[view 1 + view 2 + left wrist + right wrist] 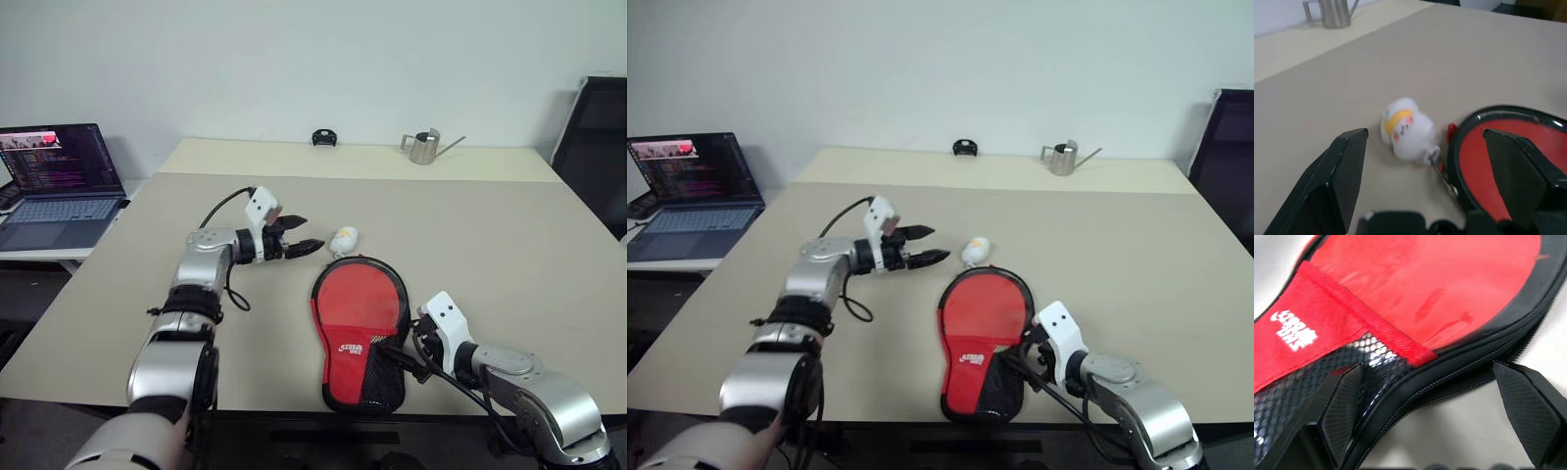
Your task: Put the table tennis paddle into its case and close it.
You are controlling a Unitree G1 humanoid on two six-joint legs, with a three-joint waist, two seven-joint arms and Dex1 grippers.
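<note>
The case (pixel 359 328) lies on the table (pixel 509 245) near its front edge. A small plush charm (pixel 344 238) sits at its eleven o'clock, just beside it.

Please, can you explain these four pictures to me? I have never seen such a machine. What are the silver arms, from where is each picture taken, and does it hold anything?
It is a humanoid robot with two silver arms, each ending in a black two-fingered claw. Two pictures come from cameras on its head, looking down over a beige table. The other two come from cameras on its wrists. On the table lies the case, red and black, with a small white plush charm at its top. Farther back stand a metal watering can and a small black object. The left claw and the right claw are both open and hold nothing.
</note>
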